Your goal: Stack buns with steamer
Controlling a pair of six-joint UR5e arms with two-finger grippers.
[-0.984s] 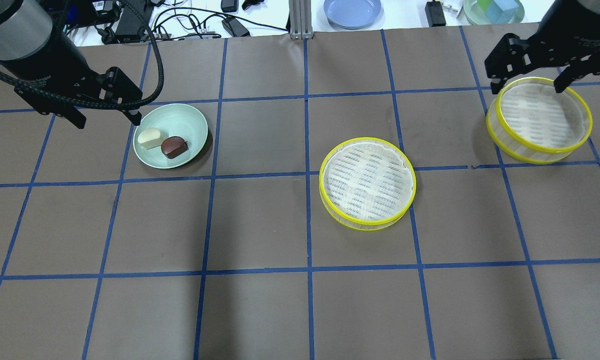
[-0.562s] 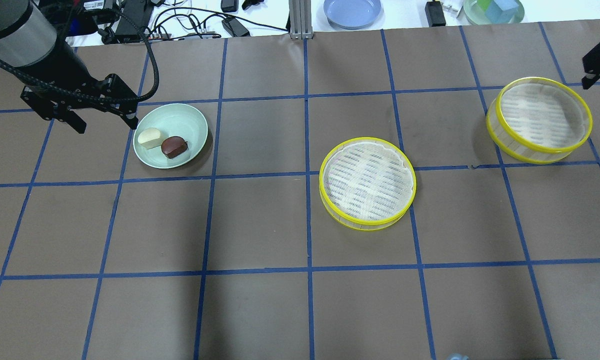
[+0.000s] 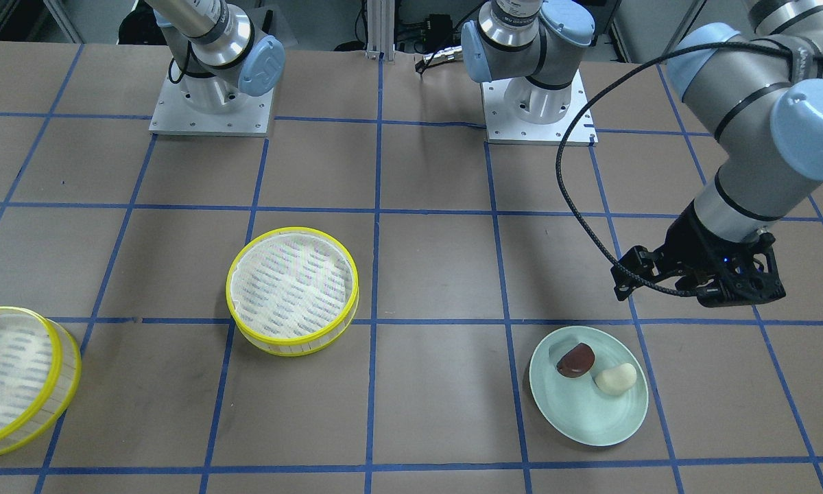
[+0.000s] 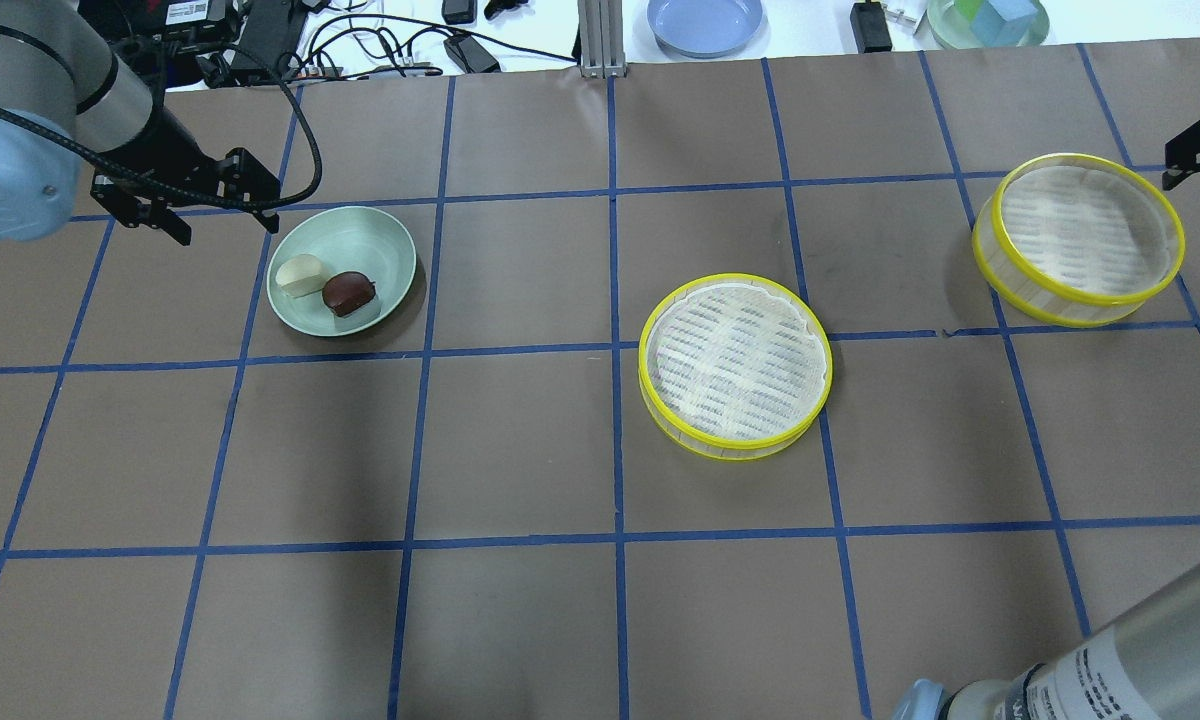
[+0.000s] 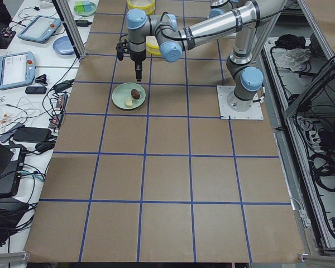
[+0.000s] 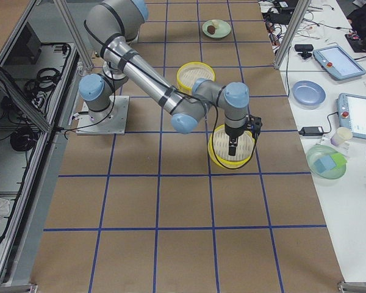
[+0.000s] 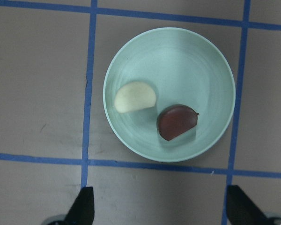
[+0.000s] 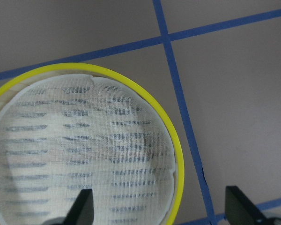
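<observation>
A cream-white bun (image 4: 300,275) and a dark reddish-brown bun (image 4: 348,293) lie side by side on a pale green plate (image 4: 365,235). My left gripper (image 4: 222,218) is open and empty, hanging above the table just beyond the plate's far-left rim; its wrist view shows both buns (image 7: 135,97) (image 7: 177,122). One yellow-rimmed steamer tray (image 4: 735,365) sits mid-table, another (image 4: 1080,240) at the far right, both empty. My right gripper (image 8: 160,211) is open and empty above the right rim of the far-right tray (image 8: 79,150).
A blue plate (image 4: 705,22), a green bowl with blocks (image 4: 990,20) and cables lie past the table's far edge. My right arm's elbow (image 4: 1110,670) hangs over the near right corner. Blue tape lines grid the brown table.
My left gripper has come down and moved in toward the plate. My right gripper has moved right, off the far-right tray toward the view's edge. Both stay open.
</observation>
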